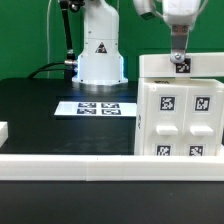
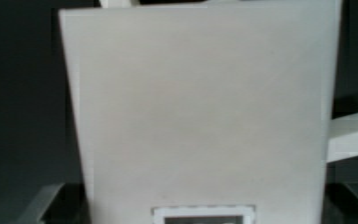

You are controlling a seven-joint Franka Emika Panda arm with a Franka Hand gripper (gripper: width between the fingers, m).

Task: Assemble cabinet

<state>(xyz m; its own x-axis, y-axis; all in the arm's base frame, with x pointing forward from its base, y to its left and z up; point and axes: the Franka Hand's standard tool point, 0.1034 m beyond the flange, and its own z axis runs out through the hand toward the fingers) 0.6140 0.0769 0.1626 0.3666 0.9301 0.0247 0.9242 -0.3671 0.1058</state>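
The cabinet (image 1: pixel 180 120) is a large white box at the exterior view's right, with two tagged panels on its facing side. A white top panel (image 1: pixel 160 66) with one tag lies across the box. My gripper (image 1: pixel 178 56) comes straight down from above onto this panel, just above its tag. In the wrist view the panel (image 2: pixel 190 110) fills most of the picture, its tag at the edge nearest my gripper (image 2: pixel 197 215). My fingers (image 2: pixel 44 205) show dimly on either side of the panel, closed against its long edges.
The white robot base (image 1: pixel 100 50) stands at the back. The marker board (image 1: pixel 98 107) lies flat on the black table before it. A white rail (image 1: pixel 80 160) runs along the front. A small white piece (image 1: pixel 3 128) shows at the left edge.
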